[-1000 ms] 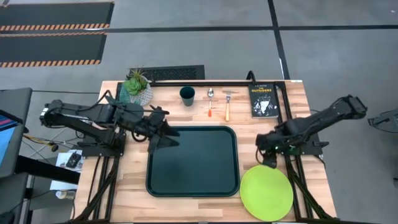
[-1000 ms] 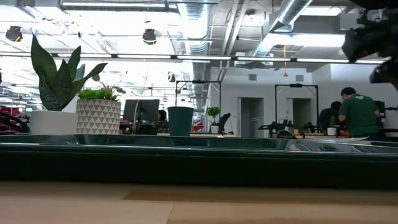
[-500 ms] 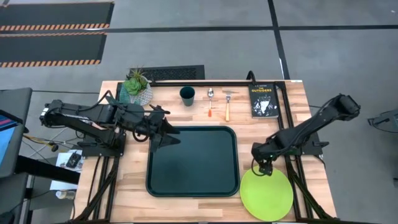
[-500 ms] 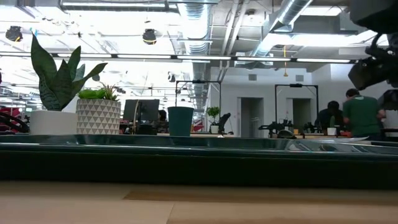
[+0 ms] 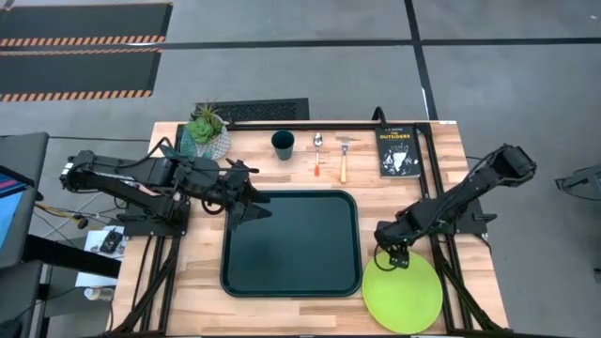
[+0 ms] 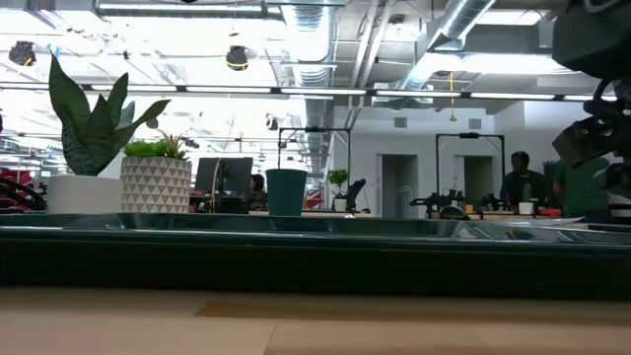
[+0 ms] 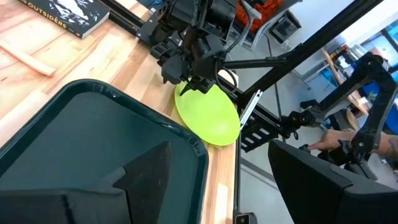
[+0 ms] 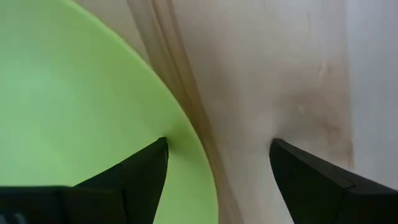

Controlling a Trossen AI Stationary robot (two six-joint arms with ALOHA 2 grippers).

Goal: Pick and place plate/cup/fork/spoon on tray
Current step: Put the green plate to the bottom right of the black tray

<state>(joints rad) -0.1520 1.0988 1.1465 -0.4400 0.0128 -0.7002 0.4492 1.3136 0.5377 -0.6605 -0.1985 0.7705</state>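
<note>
The lime-green plate lies flat on the table at the near right, beside the dark green tray. My right gripper is open, low over the plate's far-left rim; one finger stands over the plate, the other over the bare wood. My left gripper is open and empty over the tray's far-left corner. The dark green cup, the spoon and the fork rest on the table beyond the tray.
A black book with yellow lettering lies at the far right. A white patterned pot with a plant stands at the far left. The plate reaches close to the table's near edge. People show in the room beyond the table.
My right gripper has gone down and toward the table's near-left, from beside the tray's right rim to the plate's far-left rim. The plate has kept still.
</note>
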